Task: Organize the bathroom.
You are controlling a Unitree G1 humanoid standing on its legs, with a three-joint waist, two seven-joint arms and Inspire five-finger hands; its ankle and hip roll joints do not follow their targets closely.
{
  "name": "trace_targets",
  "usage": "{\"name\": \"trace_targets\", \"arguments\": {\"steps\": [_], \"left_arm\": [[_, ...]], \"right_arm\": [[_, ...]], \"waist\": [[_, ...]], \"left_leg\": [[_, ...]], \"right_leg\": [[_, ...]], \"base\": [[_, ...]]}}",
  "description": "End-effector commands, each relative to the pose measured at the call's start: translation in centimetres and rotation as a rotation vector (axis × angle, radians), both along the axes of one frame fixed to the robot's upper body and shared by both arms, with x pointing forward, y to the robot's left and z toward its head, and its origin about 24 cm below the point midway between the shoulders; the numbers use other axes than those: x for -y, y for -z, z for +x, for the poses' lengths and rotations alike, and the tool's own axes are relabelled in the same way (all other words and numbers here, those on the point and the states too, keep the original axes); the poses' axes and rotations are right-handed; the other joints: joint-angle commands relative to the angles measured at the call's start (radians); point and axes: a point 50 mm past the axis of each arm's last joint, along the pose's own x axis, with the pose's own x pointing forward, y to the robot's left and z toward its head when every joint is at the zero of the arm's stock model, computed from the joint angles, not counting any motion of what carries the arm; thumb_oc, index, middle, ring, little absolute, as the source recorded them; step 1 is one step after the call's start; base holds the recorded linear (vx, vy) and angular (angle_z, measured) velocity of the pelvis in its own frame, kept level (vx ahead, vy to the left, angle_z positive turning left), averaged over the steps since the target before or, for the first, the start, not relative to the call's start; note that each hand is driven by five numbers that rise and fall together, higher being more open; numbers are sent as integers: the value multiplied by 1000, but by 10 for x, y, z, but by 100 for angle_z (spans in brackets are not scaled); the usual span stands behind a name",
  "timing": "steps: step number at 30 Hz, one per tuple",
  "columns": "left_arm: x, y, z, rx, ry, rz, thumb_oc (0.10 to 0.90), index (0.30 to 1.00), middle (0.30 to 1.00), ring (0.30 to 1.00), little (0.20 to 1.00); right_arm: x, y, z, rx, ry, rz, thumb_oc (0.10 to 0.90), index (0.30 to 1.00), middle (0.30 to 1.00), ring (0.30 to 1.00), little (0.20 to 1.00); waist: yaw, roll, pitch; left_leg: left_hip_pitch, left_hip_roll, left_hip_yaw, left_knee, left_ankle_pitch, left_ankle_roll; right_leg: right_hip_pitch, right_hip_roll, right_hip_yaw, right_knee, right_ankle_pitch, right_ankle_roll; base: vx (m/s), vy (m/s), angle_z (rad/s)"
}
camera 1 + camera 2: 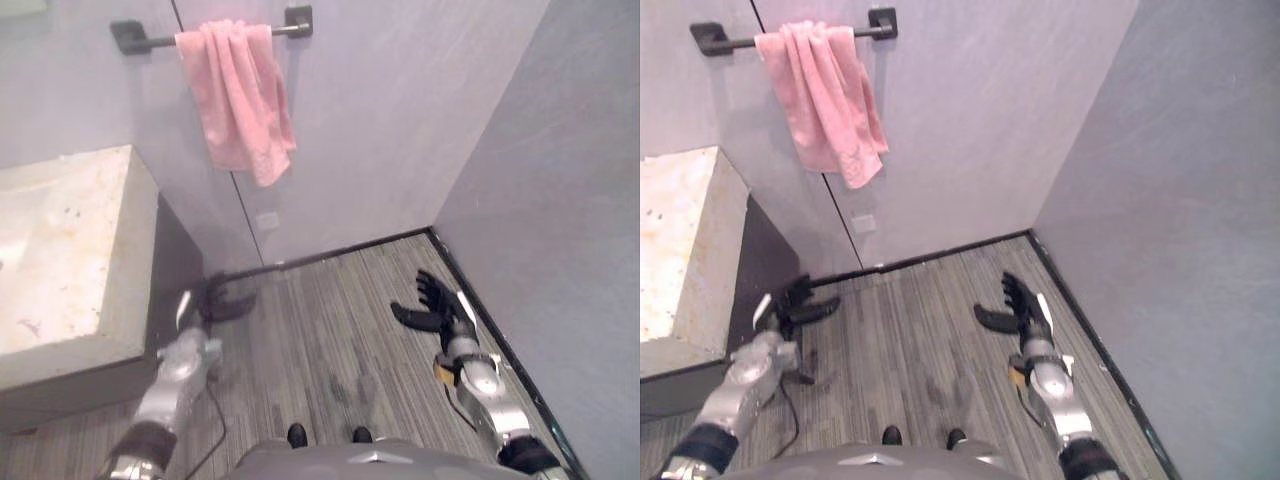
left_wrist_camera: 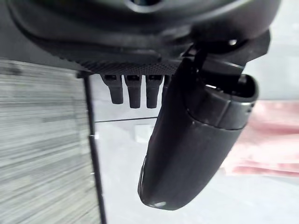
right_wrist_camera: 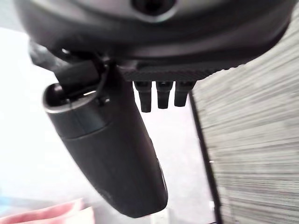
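A pink towel [image 1: 240, 95] hangs bunched over a dark wall bar [image 1: 135, 38] above the counter; it also shows as a pink blur [image 2: 273, 140] in the left wrist view. My left hand [image 1: 222, 300] is low beside the counter's dark side, fingers straight and spread, holding nothing. Over the floor near the right wall my right hand [image 1: 435, 305] is open too, with its thumb [image 3: 112, 158] standing out and nothing in it. Both hands are well below the towel.
A pale stone counter [image 1: 70, 250] with a dark cabinet side fills the left. Grey walls meet in a corner at the back right, with a dark skirting line [image 1: 330, 255] along the striped wood floor [image 1: 320, 340]. A small white wall socket [image 1: 267, 221] sits below the towel.
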Motion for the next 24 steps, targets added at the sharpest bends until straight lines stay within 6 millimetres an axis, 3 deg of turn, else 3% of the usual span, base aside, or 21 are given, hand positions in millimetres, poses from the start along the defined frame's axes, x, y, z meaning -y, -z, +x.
{"name": "trace_targets", "arguments": {"steps": [1,4,8,10,15,16,18,20,22,24], "left_arm": [[1,-80,35,427,-32,76,800,900,900,900,900],[14,-100,34,528,-36,131,800,900,900,900,900],[27,-119,30,650,-21,185,800,900,900,900,900],[36,-122,31,667,17,175,800,900,900,900,900],[58,-130,33,716,58,202,800,900,900,900,900],[60,-132,31,725,59,168,800,900,900,900,900],[63,-134,30,744,100,125,800,900,900,900,900],[68,-137,28,771,134,133,800,900,900,900,900],[71,-140,26,767,156,121,800,900,900,900,900],[72,-140,26,756,177,131,800,900,900,900,900]], "right_arm": [[3,-77,29,454,-16,-41,800,900,900,900,900],[-12,-101,37,583,-50,-93,800,900,900,900,900],[-12,-133,37,717,-69,-137,800,900,900,900,900],[-9,-143,37,762,-66,-144,800,900,900,900,900],[-17,-172,50,875,-78,-141,800,900,900,900,900],[-16,-184,52,900,-66,-99,800,900,900,900,900],[-17,-189,52,922,-54,-97,800,900,900,900,900],[-18,-193,55,929,-49,-94,800,900,900,900,900],[-23,-200,57,960,-61,-81,800,900,900,900,900],[-26,-204,58,971,-74,-55,800,900,900,900,900]], "waist": [[8,-1,2],[39,12,7],[62,38,-3],[64,43,-8],[82,38,-31],[88,28,-49],[92,18,-64],[97,9,-77],[117,2,-93],[125,-5,-97]], "left_leg": [[-108,60,13,219,22,-21],[-111,26,-2,68,31,-12],[-142,49,68,-207,205,-63],[-156,55,105,-231,225,-70],[-131,36,104,-238,182,-46],[-111,26,109,-248,140,-21],[-92,17,116,-251,116,-1],[-73,18,132,-251,91,18],[-57,31,161,-251,66,38],[-42,25,147,-251,45,50]], "right_leg": [[-2,48,15,43,15,4],[23,79,54,38,-1,8],[103,140,84,5,-27,7],[118,156,83,14,-45,2],[127,166,99,57,-79,-1],[133,154,98,89,-94,17],[126,141,93,123,-73,39],[107,115,56,177,-46,69],[72,44,-61,299,4,121],[31,-5,-94,413,37,145]], "base": [[142,-19,-14],[231,14,-14],[356,30,-27],[254,4,-5],[287,36,-21],[325,57,-14],[256,35,-9],[170,7,5],[161,-10,7],[147,-11,-4]]}}
